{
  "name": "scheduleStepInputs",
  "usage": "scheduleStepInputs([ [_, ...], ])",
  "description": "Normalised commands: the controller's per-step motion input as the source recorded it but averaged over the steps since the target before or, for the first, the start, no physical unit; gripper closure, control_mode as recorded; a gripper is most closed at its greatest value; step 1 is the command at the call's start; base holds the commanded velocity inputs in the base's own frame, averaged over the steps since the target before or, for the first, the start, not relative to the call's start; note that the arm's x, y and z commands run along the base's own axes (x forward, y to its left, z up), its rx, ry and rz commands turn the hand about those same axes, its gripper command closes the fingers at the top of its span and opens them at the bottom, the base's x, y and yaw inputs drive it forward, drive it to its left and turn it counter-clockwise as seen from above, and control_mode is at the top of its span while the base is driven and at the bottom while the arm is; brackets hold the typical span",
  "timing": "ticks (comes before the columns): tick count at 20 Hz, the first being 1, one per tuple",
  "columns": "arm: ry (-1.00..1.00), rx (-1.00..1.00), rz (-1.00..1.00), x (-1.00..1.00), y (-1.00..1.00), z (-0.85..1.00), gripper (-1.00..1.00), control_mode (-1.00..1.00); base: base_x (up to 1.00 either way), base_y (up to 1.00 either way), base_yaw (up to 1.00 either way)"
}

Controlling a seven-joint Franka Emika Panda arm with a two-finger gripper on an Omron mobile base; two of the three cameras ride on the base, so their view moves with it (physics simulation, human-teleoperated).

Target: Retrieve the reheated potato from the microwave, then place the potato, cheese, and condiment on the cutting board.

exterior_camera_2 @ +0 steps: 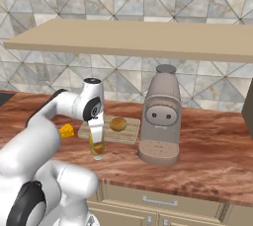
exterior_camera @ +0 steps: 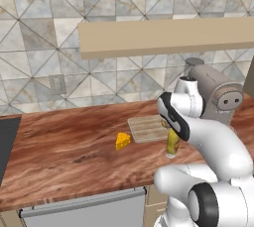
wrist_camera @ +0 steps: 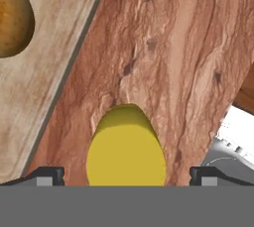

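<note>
The tool (wrist_camera: pixel 126 176) stood wide open, straddling the condiment bottle (wrist_camera: pixel 126 146) ungripped; the potato (exterior_camera_2: pixel 118 123) lay on the cutting board (exterior_camera_2: pixel 129 132).

Left base view looks forward and down from behind the arm, arm lower right; right base view mirrors it, arm lower left; both share the counter (exterior_camera: pixel 74 146) and cutting board (exterior_camera_2: pixel 129 132); hand view looks steeply down, close over the condiment (wrist_camera: pixel 126 146).

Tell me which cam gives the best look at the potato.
Right base view: the potato sits whole and unblocked on the cutting board, beside the coffee machine. Hand view catches just part of it, cropped at the left edge. In the left base view the arm covers that part of the board.
</note>
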Motion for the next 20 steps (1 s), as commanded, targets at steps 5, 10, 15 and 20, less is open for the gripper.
scheduleStepInputs([
  [5,0.13,-0.02,0.0,0.22,0.0,-0.44,-1.0,-1.0,0.0,0.0,0.0],
  [10,0.17,-0.01,0.0,0.19,0.0,-0.59,-1.0,-1.0,0.0,0.0,0.0],
  [15,0.07,0.0,0.0,-0.07,-0.03,-0.15,1.0,-1.0,0.0,0.0,0.0],
  [20,0.01,0.03,0.09,-0.13,0.01,0.09,1.0,-1.0,0.0,0.0,0.0],
])
